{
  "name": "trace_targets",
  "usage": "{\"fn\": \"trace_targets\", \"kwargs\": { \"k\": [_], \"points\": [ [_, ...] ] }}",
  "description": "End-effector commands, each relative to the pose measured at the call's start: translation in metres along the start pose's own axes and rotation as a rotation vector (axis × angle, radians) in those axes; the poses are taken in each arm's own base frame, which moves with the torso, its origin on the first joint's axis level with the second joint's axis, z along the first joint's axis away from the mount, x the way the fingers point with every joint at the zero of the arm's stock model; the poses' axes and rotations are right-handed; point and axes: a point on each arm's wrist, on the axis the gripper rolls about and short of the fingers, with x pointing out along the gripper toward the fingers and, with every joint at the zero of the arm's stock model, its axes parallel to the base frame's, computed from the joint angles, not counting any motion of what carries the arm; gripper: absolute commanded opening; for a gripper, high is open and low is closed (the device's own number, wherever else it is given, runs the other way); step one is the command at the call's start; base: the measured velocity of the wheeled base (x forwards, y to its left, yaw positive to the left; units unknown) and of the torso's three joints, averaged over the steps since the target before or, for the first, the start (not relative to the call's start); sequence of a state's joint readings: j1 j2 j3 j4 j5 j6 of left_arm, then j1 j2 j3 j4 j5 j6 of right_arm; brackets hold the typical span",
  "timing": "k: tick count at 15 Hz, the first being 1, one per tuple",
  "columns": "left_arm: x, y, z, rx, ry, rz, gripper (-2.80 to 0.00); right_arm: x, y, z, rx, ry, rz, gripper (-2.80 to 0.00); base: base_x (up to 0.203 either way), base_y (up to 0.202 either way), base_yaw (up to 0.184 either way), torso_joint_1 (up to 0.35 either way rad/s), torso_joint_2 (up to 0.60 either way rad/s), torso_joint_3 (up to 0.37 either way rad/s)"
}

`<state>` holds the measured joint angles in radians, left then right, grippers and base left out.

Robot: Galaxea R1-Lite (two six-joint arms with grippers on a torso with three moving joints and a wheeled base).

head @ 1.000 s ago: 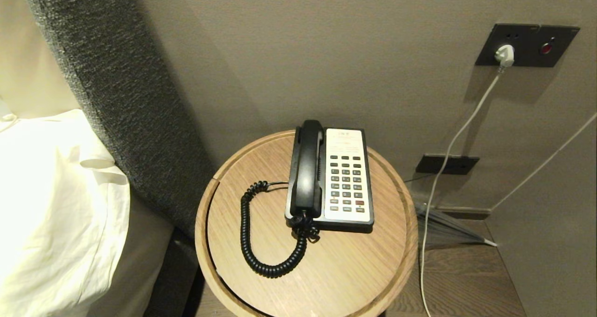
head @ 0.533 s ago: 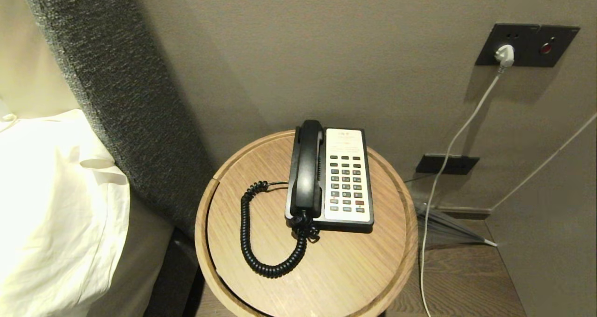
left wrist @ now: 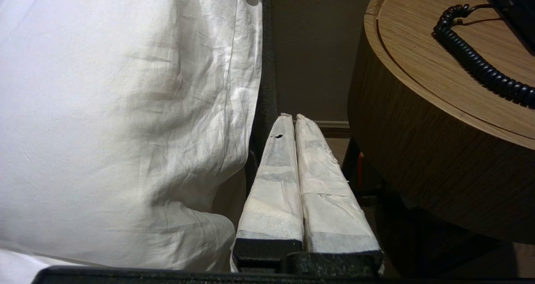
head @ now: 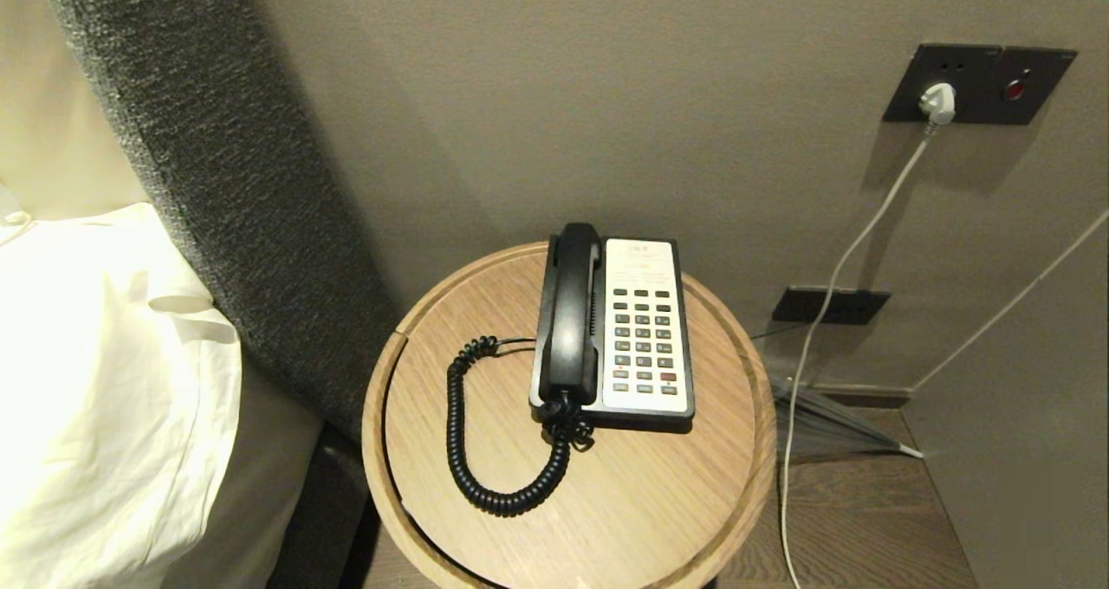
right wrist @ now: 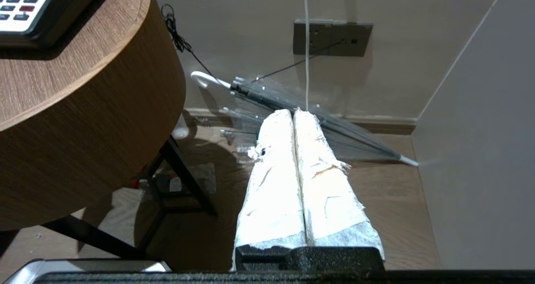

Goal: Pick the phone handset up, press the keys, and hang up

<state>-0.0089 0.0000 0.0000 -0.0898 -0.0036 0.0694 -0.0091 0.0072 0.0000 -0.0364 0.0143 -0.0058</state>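
A black handset (head: 569, 312) lies seated in its cradle along the left side of a black-and-white phone base (head: 645, 329), which sits toward the far edge of a round wooden table (head: 624, 502) beside a bed (head: 95, 381); its coiled cord (head: 485, 450) loops out over the table's left half and back to the handset's near end. Neither arm appears from the head camera. The left gripper (left wrist: 290, 119) hangs low between the bed linen and the table's left edge, its wrapped fingers pressed together and holding nothing; the right gripper (right wrist: 292, 112) hangs low off the table's right edge, above the floor and a folded clear umbrella (right wrist: 317, 125), fingers likewise pressed together and empty. The pick-up has not begun, so the task appears to be at its very start. A good lift would likely mean bringing a gripper up over the table edge, opening the fingers wide, and closing across the slim middle of the handset rather than its thick ends, then raising it straight up so the cord uncoils without dragging the base. The keypad (head: 643, 339) to the right should stay uncovered for pressing. Writing sits on the white panel above the keys, but it is too small to read, and no brand can be made out. A white plug (head: 937, 102) sits in a dark wall socket plate (head: 1031, 82) at far right.
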Motion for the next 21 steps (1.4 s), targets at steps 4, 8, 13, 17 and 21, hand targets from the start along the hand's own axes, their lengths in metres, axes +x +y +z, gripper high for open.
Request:
{"fn": "trace_targets", "kwargs": {
  "k": [4,8,13,17,21],
  "points": [
    [0.0022,-0.0008,-0.0113,0.0,0.04,-0.002,-2.8,0.0012,0.0,-0.0037,0.001,0.012,0.0,-2.8,0.0,0.0,0.0,0.0,0.0,0.0],
    [0.0022,-0.0008,-0.0113,-0.001,0.039,-0.002,-2.8,0.0012,0.0,-0.0037,0.001,0.012,0.0,-2.8,0.0,0.0,0.0,0.0,0.0,0.0],
    [0.0021,-0.0008,-0.0114,0.0,0.041,-0.002,-2.8,0.0013,0.0,-0.0041,0.001,0.014,0.0,-2.8,0.0,0.0,0.0,0.0,0.0,0.0],
    [0.0023,-0.0008,-0.0113,-0.001,0.041,-0.003,-2.8,0.0013,0.0,-0.0037,0.001,0.014,0.0,-2.8,0.0,0.0,0.0,0.0,0.0,0.0],
    [0.0023,-0.0008,-0.0113,-0.001,0.041,-0.003,-2.8,0.0013,0.0,-0.004,0.001,0.013,0.0,-2.8,0.0,0.0,0.0,0.0,0.0,0.0]
  ]
}}
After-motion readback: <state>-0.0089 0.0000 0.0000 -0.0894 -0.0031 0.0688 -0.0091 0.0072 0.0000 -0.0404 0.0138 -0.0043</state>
